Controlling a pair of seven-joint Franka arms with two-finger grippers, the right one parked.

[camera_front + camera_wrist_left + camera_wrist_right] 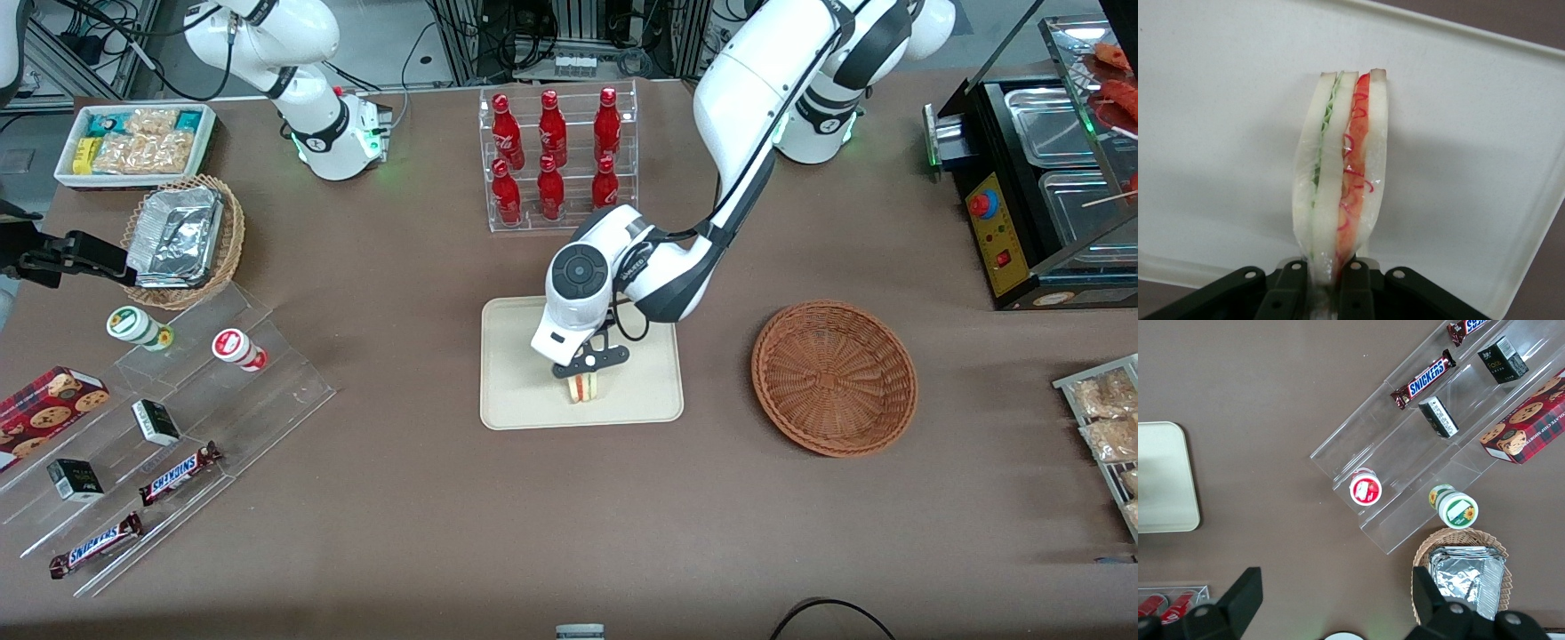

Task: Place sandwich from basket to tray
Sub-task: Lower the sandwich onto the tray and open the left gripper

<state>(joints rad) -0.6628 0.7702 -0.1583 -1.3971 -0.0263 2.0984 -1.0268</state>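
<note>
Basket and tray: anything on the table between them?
Nothing: front view shows bare brown table between basket and tray. The end effector is over the tray, shut on the sandwich.

You get even, bright overhead light in the front view, and every item on the brown table (427, 498) reads sharply. The gripper (589, 372) drops only a faint, soft shadow on the tray (516, 391). In the left wrist view the tray is nearly washed out, with a broad grey shadow beside the sandwich (1341, 200), whose clear wrap glints. Your 2 black fingers (1290, 293) look slightly soft.
</note>
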